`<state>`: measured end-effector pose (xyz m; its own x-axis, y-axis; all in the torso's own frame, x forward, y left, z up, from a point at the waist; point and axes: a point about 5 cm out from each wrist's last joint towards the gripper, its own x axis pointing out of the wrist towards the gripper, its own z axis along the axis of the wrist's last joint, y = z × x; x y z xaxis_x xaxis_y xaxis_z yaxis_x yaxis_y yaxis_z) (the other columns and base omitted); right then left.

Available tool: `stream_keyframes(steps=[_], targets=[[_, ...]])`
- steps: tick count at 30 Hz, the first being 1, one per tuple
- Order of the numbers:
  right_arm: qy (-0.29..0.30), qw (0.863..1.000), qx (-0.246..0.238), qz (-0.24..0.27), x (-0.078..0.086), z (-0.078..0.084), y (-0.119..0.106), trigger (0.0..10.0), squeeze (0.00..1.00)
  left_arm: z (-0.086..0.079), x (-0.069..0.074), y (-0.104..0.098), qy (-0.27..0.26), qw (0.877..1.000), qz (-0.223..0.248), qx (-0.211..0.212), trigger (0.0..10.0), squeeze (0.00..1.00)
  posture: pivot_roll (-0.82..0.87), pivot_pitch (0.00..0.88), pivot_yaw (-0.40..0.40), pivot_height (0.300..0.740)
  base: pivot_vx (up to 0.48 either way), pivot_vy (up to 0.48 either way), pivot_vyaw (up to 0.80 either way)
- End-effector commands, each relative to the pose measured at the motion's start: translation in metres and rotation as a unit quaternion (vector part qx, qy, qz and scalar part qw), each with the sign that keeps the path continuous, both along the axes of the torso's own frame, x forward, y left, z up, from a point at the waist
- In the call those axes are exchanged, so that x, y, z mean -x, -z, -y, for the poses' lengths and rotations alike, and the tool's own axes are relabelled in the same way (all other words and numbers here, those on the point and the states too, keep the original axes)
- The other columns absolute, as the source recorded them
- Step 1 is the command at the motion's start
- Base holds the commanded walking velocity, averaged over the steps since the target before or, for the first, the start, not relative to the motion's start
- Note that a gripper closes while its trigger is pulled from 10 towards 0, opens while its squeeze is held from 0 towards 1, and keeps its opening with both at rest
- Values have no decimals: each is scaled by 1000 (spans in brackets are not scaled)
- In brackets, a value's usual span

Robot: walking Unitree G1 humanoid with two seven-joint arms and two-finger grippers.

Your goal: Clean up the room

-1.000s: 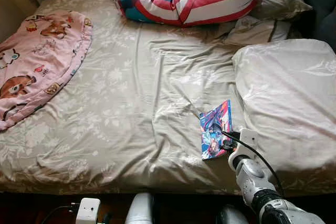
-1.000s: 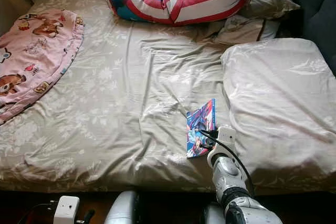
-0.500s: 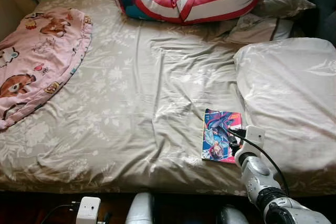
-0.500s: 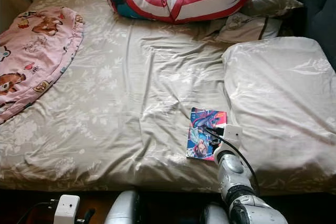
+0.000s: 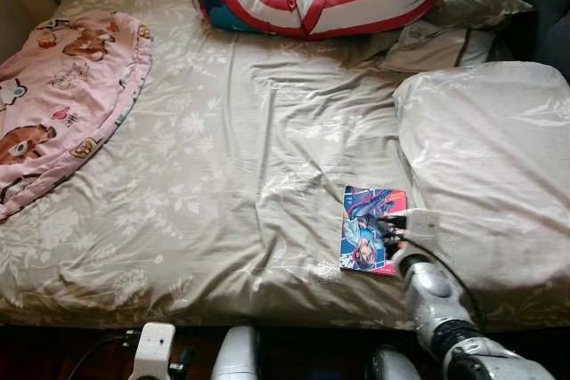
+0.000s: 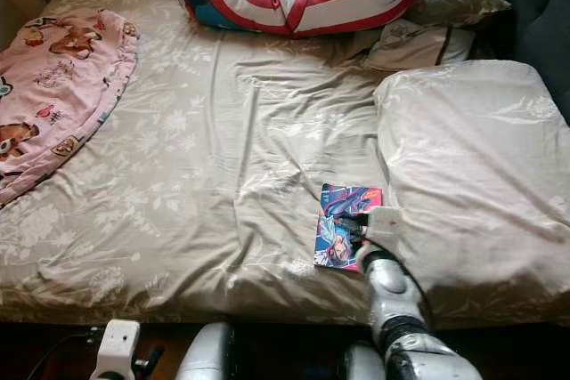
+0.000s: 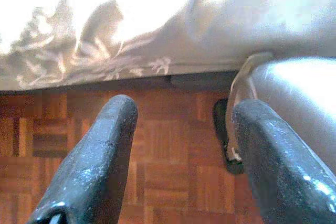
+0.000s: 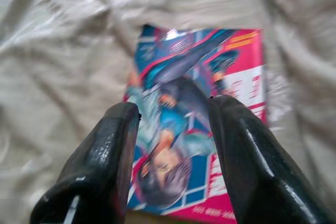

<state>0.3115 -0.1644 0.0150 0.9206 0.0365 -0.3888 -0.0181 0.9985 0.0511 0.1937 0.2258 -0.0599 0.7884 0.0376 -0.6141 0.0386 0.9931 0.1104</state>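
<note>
**Robot body, as seen**

Silver, rounded metal right forearm (image 5: 434, 295) with black ring joint, white boxy wrist block. Glossy black tapered fingers (image 8: 105, 156), slightly scuffed. Left gripper (image 7: 181, 161): same thick black fingers, white wrist block.

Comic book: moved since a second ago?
Yes. The comic book was tilted up on edge beside the big pillow; it now lies flat on the sheet, same spot, under the open right gripper.
</note>
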Motion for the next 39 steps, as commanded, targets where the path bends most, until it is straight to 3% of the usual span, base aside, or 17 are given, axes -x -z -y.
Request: stream_keyframes(steps=[1,3,4,9,13,19,25,30,35,39], targets=[[-16,1000,13,-18,10,-3,10,10000,0,-1,12,8,-9,999,-31,0,10000,0,53,163,78,676,0,0,0],[-15,999,14,-29,16,-4,17,10000,0,1,9,7,-10,1000,-30,2,10000,0,48,147,73,681,0,0,0],[-3,998,10,-55,27,-2,28,10000,0,5,2,6,-12,1000,-28,6,10000,0,32,110,62,691,0,0,0],[5,997,9,-78,37,1,37,10000,0,8,-3,4,-16,999,-26,9,10000,0,22,89,54,701,0,0,0],[25,988,12,-150,71,13,64,10000,0,16,-17,0,-18,999,-24,17,10000,0,7,33,37,725,0,0,0],[70,975,-7,-210,98,20,83,10000,0,21,-21,0,-8,999,-39,18,10000,0,-7,0,42,740,0,0,135],[61,964,-8,-258,126,15,99,10000,0,21,-17,4,-9,998,-67,14,10000,0,-18,0,43,740,0,0,0],[46,963,-8,-267,136,12,103,10000,0,24,-14,6,-23,997,-66,19,10000,0,-18,0,32,740,0,0,0],[37,962,9,-269,135,13,103,10000,0,23,-8,10,-41,996,-75,17,10000,0,-23,0,30,740,0,0,0],[24,966,19,-256,131,12,100,10000,0,11,-2,11,-72,994,-79,17,10000,0,-20,0,27,740,0,0,400]])
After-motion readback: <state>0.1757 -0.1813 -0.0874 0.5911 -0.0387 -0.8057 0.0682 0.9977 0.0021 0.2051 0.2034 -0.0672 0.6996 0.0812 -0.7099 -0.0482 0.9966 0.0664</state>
